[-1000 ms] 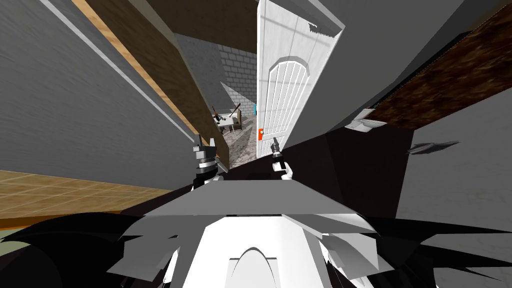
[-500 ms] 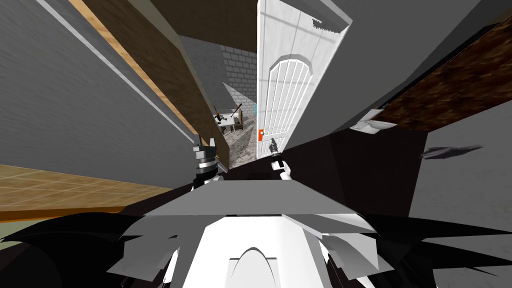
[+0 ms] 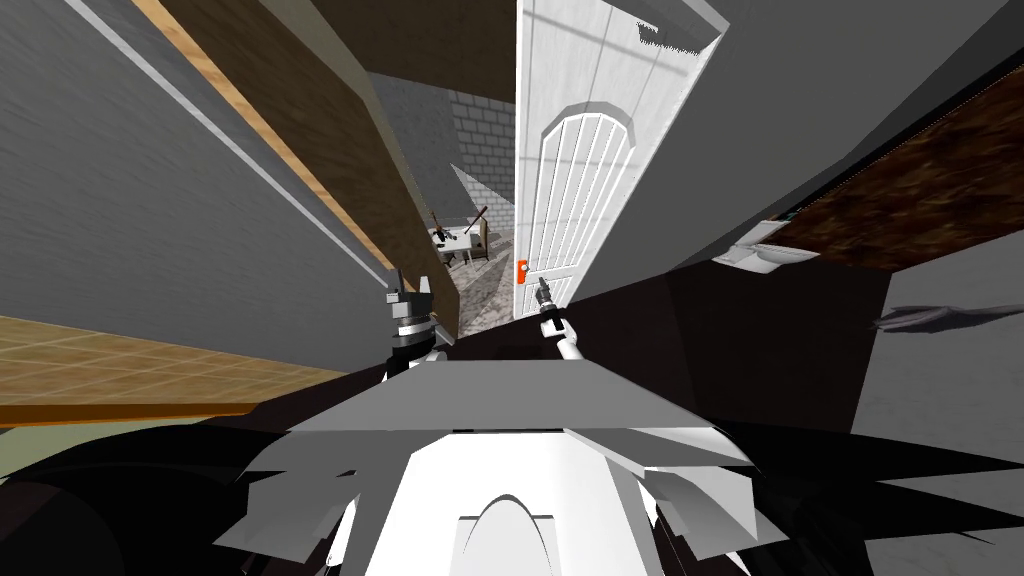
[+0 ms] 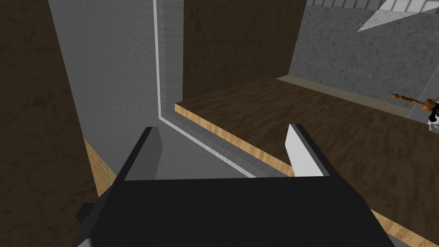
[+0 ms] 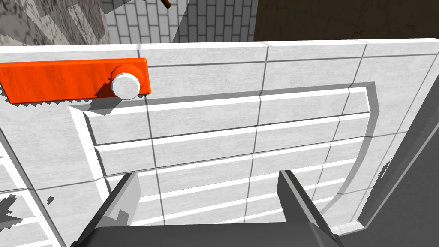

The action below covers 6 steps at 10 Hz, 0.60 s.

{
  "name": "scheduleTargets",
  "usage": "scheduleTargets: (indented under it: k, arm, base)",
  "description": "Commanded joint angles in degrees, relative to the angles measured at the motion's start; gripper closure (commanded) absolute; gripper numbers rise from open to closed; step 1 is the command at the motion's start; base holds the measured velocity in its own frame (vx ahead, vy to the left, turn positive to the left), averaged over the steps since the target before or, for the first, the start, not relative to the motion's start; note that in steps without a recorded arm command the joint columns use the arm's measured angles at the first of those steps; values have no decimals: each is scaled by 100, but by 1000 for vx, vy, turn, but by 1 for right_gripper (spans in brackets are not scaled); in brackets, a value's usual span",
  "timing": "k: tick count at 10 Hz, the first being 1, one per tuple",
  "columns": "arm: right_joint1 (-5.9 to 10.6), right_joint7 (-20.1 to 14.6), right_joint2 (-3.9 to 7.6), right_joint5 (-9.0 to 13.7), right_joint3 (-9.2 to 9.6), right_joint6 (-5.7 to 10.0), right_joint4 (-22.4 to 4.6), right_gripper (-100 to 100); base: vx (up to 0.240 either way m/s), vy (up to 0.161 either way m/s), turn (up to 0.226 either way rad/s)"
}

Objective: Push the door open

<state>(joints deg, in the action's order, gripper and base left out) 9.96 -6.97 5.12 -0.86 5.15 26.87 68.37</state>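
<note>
A white panelled door [image 3: 575,160] stands partly swung away ahead of me, with an orange handle plate [image 3: 522,270] near its free edge. My right gripper [image 3: 543,292] is open and still short of the door's panels [image 5: 240,141], beside the orange plate [image 5: 64,79] and its white knob [image 5: 126,85]; the fingertips do not touch. My left gripper [image 3: 410,285] hangs open by the brown door frame [image 3: 330,140], with nothing between its fingers [image 4: 302,150].
Grey walls [image 3: 150,200] close in on both sides of the doorway. Through the gap, a stone floor [image 3: 490,290] and a small white table [image 3: 452,240] show, with a grey brick wall [image 3: 485,130] behind. A white basin [image 3: 760,255] sits at the right.
The door's face looks slightly larger, with the gap about as wide as before. My right gripper has moved forward and slightly left. The left arm has not moved.
</note>
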Motion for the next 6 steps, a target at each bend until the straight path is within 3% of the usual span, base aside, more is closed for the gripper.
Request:
scheduleTargets:
  k: [1, 3, 4, 5, 6]
  arm:
    - [70, -11, 2, 3, 5, 27, -196, -100]
    - [342, -52, 14, 15, 24, 18, -597, -100]
    - [342, -52, 14, 15, 24, 18, -663, -100]
    - [467, -71, 18, 20, 33, 14, -864, -100]
    - [467, -71, 18, 20, 33, 14, -876, -100]
  base:
    - [33, -51, 39]
    - [55, -59, 65]
    - [51, -52, 51]
    - [30, -52, 48]
    - [31, -42, 32]
